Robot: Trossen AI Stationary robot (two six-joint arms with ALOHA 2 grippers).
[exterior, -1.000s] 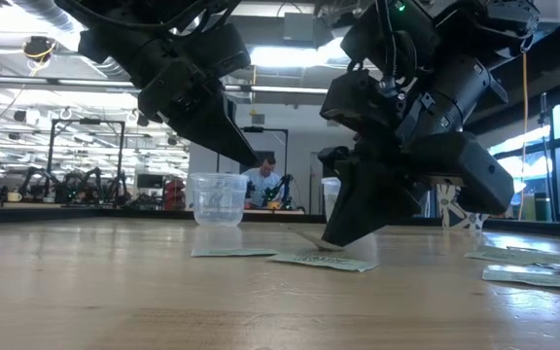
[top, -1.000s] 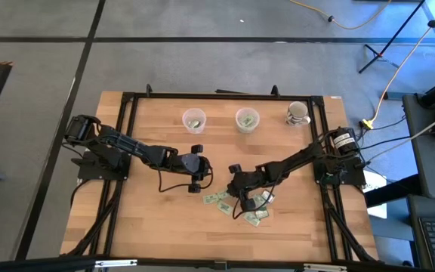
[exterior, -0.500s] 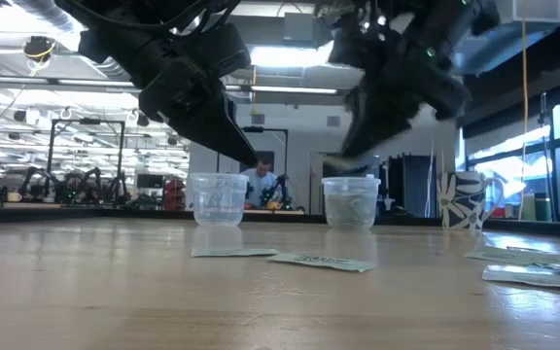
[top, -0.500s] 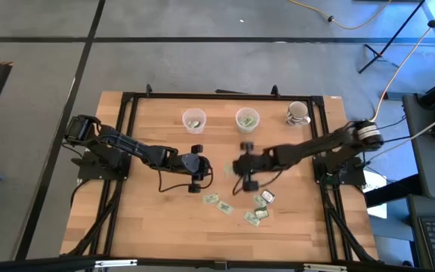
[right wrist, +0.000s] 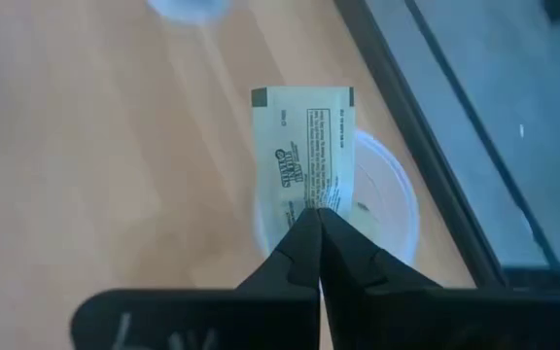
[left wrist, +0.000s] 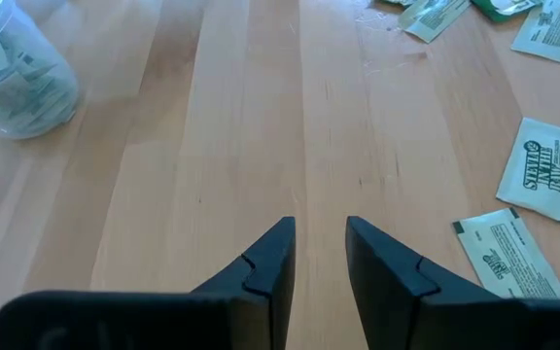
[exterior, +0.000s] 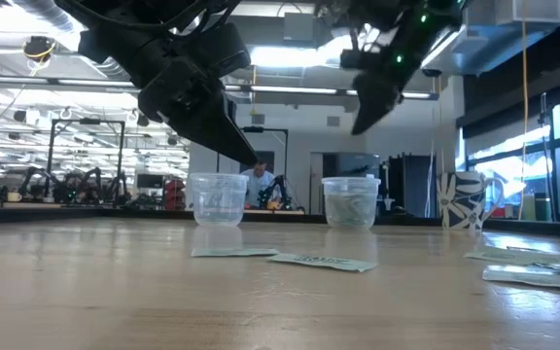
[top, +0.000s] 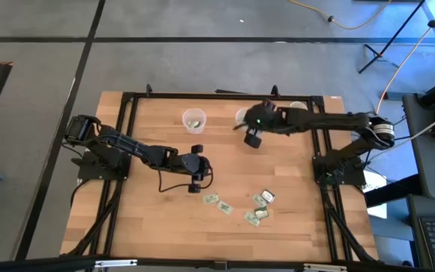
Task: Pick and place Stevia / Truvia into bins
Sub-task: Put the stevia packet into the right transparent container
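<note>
High view: right gripper [top: 252, 139] sits upper centre of frame, just below the right-hand bin [top: 243, 117] and partly overlapping it. Left gripper [top: 195, 178] waits mid-left of frame, above the loose sachets [top: 219, 204] scattered lower centre on the table [top: 149, 219]. Left-hand bin [top: 194, 119] sits upper centre-left; the white mug is mostly hidden by the right arm.

Low view: right gripper [exterior: 369, 107] hangs at top centre-right, above the right-hand bin [exterior: 350, 202] and clear of its rim. Left gripper [exterior: 224, 136] hangs over the left-hand bin [exterior: 219, 199].

Left wrist view: fingers [left wrist: 278, 255] slightly spread, nothing between them. Loose sachets [left wrist: 542, 184] at right of frame.

Right wrist view: fingers [right wrist: 304, 243] pressed together, pinching the held sachet [right wrist: 305, 146] by one short edge. It's flat, white with pale green and printed text, square dark corner marks. The bin [right wrist: 387, 209] lies behind it, centre-right of frame.

Step looks like the drop. The sachet is about as long as the cup mouth is wide, so centre it over the opening, tip it down, then release low so it doesn't bridge the rim or flutter out.
</note>
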